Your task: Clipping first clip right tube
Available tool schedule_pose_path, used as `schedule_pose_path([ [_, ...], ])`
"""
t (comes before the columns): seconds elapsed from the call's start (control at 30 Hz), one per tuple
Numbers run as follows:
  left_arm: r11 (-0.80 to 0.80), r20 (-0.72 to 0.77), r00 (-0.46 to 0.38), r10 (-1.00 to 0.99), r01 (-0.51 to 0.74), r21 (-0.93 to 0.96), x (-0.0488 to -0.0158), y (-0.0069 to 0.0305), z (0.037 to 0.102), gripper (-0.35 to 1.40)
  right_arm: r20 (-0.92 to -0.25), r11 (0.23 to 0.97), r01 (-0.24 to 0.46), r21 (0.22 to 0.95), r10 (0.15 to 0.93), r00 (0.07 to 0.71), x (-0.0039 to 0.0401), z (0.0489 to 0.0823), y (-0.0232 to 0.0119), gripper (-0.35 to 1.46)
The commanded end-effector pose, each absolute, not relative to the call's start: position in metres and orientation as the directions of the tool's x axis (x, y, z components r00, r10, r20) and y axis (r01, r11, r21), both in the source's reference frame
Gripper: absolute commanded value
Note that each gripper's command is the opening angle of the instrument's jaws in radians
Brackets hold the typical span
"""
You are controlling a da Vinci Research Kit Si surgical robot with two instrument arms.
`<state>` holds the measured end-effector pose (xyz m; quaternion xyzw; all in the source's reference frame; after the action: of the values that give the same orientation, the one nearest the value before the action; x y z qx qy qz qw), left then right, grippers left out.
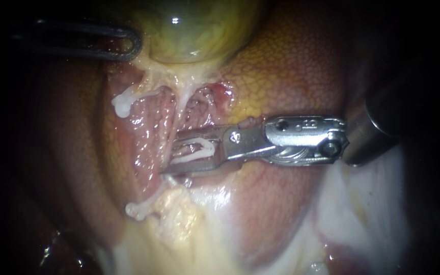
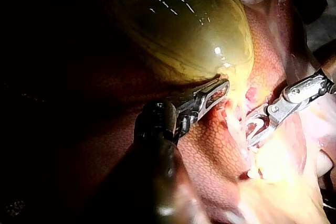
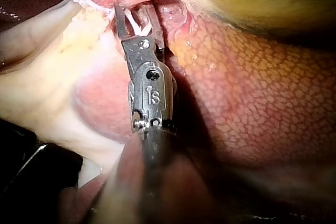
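Two instruments are in view. The right instrument [image 1: 170, 153], a slender shaft with a hinged silver steel head, has its claw spread apart. The claw carries one white V-shaped clip [image 1: 197, 150], with one leg lying along each half of the claw.

The right tube [image 1: 178, 109], a thin pale strand coming down from the gallbladder, meets this claw at its tips. Whether it lies inside the clip I cannot tell. Beyond the tips there are two small white closed clips, one to each side of the claw.

The left instrument [image 1: 131, 43], dark and with a looped claw, is well apart from the right one. Its claw is clenched on the edge of the one glossy yellow-green gallbladder [image 1: 189, 25]. The pink mottled liver [image 1: 291, 76] lies under and beside the right claw.
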<state>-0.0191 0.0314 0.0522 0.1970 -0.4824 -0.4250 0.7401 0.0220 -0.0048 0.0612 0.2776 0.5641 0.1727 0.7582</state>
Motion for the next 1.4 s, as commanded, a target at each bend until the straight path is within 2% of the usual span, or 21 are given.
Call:
schedule_pose_path([
  [0.03,0.561,0.547,0.173,-0.819,0.439,0.702,-0.0191,0.0314,0.0522,-0.35,-0.756,0.783,0.05,0.62,0.58,0.304,0.022,0.0612,-0.0048,0.11],
  [0.17,0.561,0.547,0.173,-0.819,0.439,0.702,-0.0191,0.0314,0.0522,-0.35,-0.752,0.779,0.048,0.625,0.584,0.304,0.022,0.0612,-0.0048,0.19],
  [0.3,0.561,0.547,0.173,-0.819,0.439,0.702,-0.0191,0.0314,0.0522,-0.35,-0.749,0.776,0.046,0.629,0.59,0.302,0.022,0.0614,-0.0045,0.41],
  [0.43,0.561,0.547,0.173,-0.819,0.439,0.702,-0.0191,0.0314,0.0522,-0.35,-0.753,0.777,0.041,0.629,0.595,0.281,0.0219,0.0616,-0.004,0.49],
  [1.4,0.561,0.547,0.174,-0.819,0.439,0.702,-0.0189,0.0313,0.0521,-0.35,-0.747,0.766,0.062,0.64,0.601,0.283,0.0161,0.0593,-0.0025,0.5],
])
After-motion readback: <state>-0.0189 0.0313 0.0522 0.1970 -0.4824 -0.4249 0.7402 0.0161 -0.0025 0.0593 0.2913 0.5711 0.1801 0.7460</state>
